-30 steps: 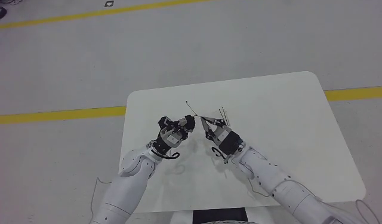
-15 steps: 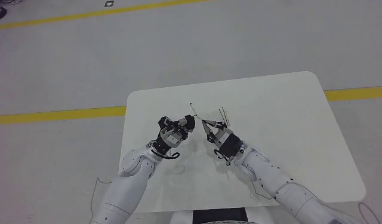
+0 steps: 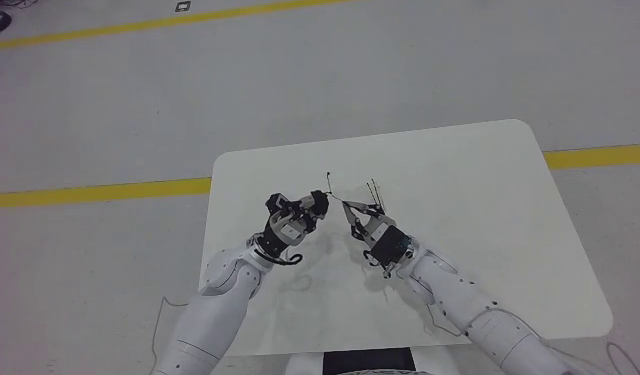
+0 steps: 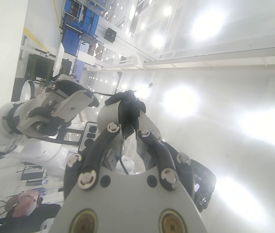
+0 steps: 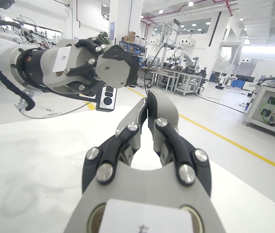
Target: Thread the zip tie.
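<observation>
1. Roughly at the centre of the top view, over the left half of the white table (image 3: 480,175), the two grippers face each other with their tips near one another.
2. Right gripper (image 3: 351,211): fingers pressed fully together, pinching the thin black zip tie (image 3: 336,187), which slants from its fingertips toward the upper left of the frame.
3. Left gripper (image 3: 320,201), just left of it: fingers also closed (dark padding sits between them). The tie passes right by its tips, but I cannot tell whether it grips the tie.
4. A few more thin dark strips (image 3: 375,188) lie on the table just to the upper right of the right gripper, apart from both.
</observation>
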Action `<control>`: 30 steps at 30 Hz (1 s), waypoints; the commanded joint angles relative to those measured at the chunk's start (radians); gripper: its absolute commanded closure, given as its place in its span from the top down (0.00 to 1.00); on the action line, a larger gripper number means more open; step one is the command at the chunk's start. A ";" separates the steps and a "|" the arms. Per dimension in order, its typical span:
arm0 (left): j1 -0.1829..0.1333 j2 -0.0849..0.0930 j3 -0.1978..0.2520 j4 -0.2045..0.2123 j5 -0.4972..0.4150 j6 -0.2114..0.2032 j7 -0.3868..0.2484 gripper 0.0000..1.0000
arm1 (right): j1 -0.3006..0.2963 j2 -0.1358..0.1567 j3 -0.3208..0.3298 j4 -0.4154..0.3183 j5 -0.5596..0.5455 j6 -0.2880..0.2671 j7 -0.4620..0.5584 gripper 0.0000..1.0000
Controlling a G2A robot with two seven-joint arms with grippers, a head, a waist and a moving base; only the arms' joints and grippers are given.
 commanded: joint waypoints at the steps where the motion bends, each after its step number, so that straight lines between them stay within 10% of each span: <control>1: 0.000 0.000 -0.001 -0.005 -0.004 0.002 -0.005 0.00 | -0.001 0.003 0.000 -0.003 0.000 0.002 0.002 0.00; 30: 0.011 0.002 -0.014 -0.062 -0.027 -0.004 -0.033 0.00 | 0.017 0.029 -0.049 -0.006 0.000 0.041 0.034 0.00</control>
